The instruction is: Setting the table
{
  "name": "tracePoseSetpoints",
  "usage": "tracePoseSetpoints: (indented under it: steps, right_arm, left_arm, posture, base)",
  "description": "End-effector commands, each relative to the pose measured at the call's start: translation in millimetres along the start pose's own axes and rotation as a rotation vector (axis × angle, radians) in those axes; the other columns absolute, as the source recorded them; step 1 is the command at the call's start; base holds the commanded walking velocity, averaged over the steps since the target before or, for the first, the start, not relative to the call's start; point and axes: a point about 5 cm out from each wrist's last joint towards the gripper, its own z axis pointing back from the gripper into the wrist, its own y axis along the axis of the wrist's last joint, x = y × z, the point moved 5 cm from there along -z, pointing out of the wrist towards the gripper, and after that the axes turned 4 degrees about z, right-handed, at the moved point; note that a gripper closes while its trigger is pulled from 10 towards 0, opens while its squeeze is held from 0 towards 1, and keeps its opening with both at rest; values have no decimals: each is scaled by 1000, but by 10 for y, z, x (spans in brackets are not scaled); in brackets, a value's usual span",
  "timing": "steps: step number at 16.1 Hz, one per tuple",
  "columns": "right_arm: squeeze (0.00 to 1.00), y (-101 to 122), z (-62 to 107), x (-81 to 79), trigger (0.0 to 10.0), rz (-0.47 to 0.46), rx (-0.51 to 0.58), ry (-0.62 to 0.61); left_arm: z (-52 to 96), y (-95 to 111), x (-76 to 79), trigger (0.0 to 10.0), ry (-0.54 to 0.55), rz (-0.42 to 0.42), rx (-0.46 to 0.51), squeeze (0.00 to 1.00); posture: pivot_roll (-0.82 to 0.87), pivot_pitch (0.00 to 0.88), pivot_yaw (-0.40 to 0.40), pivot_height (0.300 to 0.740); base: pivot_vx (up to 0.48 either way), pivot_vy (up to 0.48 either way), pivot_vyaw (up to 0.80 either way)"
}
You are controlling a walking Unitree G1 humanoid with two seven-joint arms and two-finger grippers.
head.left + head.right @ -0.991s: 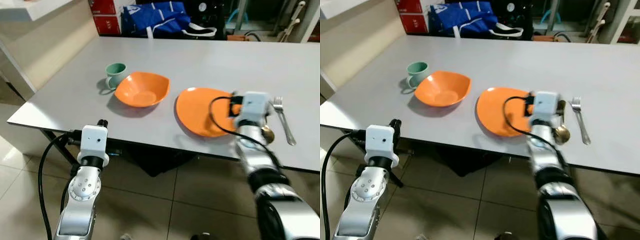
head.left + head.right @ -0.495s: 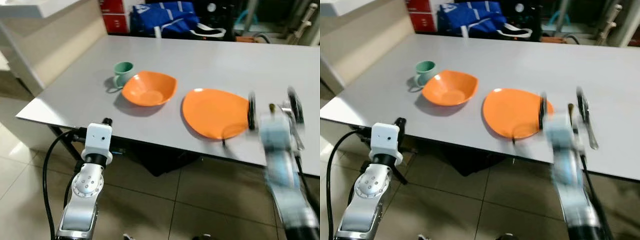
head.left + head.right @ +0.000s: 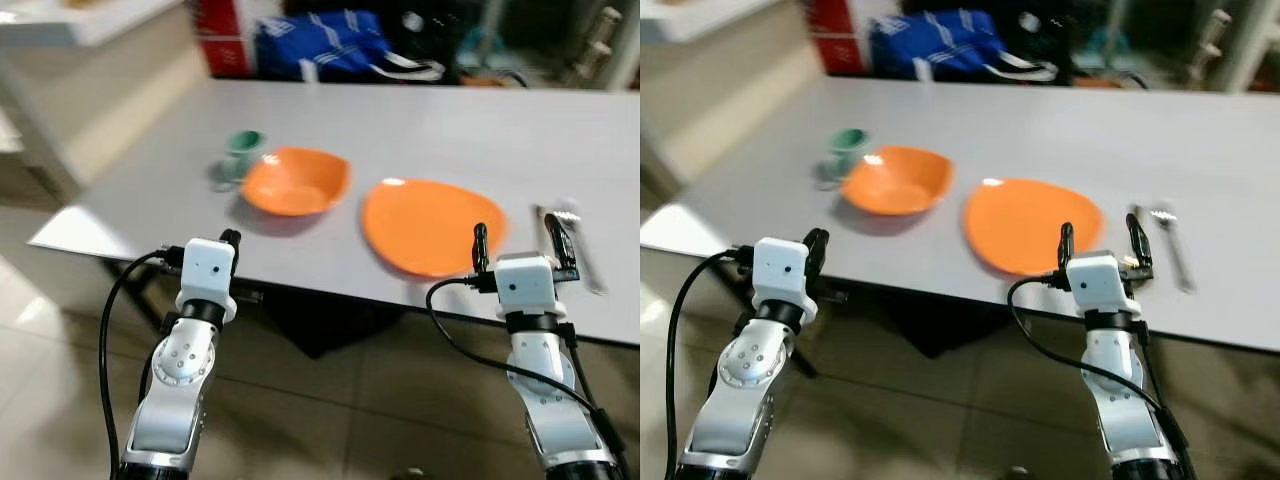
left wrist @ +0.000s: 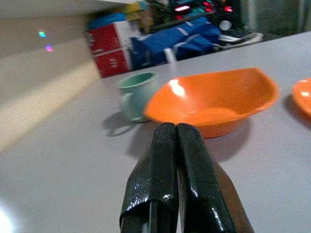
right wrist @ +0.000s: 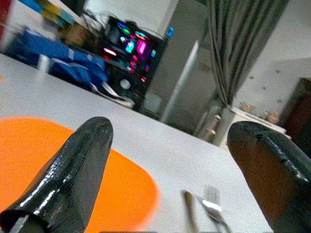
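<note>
**Both pincers at the near table edge, place setting laid out**

In the left eye view we see our grey table [image 3: 420,130] carrying a green cup [image 3: 241,152] at the left, an orange bowl [image 3: 296,181] just beside it, and an orange plate [image 3: 430,225] to the right of the bowl. A fork [image 3: 583,245] lies further right, apart from the plate, with a spoon [image 3: 551,226] close beside it, blurred. Our left pincer [image 3: 229,240] sits at the near edge of the table, in front of the bowl. Our right pincer [image 3: 522,240] is raised at the near edge, between the plate and the cutlery, its fingers spread wide and holding nothing.

In the right eye view we see the same layout, with a blue bag [image 3: 940,42] beyond the far side of the table.

In the left wrist view our two black fingers [image 4: 167,170] are pressed together, empty, pointing toward the bowl and the cup.

In the right wrist view our fingers [image 5: 73,170] stand far apart; between them lie the edge of the plate, the spoon and the fork.
</note>
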Motion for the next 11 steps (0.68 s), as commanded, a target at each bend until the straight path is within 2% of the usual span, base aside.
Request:
tracePoseSetpoints:
  steps: [1, 5, 11]
  right_arm:
    - [0, 98, -37, -64, 10000, -27, 20, 7]
    - [0, 133, -47, -150, 10000, -39, 20, 24]
    - [0, 137, -73, -197, 10000, -41, 14, 50]
  left_arm:
    - [20, -23, -94, 10000, 27, 1, -17, 0]
    - [-10, -21, -84, 10000, 9, -20, -27, 0]
    - [-76, -73, -68, 10000, -2, -23, -66, 0]
  posture:
    - [-149, 0, 84, 740]
    - [-146, 0, 85, 740]
    - [-157, 0, 89, 740]
  base:
    - [0, 480, 0]
    - [0, 480, 0]
    - [0, 480, 0]
